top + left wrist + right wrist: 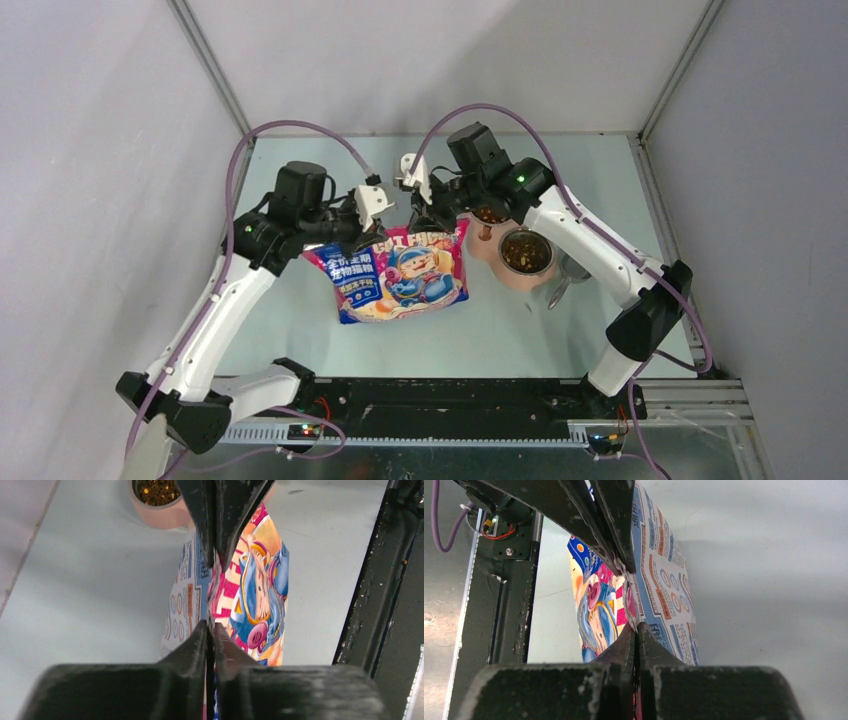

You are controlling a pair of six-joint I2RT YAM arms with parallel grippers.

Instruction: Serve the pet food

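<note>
The glossy cartoon-printed bag stands on the table, held by its top edge. My left gripper is shut on the bag's top left part and my right gripper is shut on its top right part. In the left wrist view my left gripper pinches the bag. In the right wrist view my right gripper pinches the bag. The bag's mouth is pressed shut between them. Dark brown kibble fills a pink bowl right of the bag; kibble also shows in the left wrist view.
A second pink bowl with kibble sits behind the first, partly under my right arm. A grey metal scoop lies right of the bowls. A black rail runs along the table's near edge.
</note>
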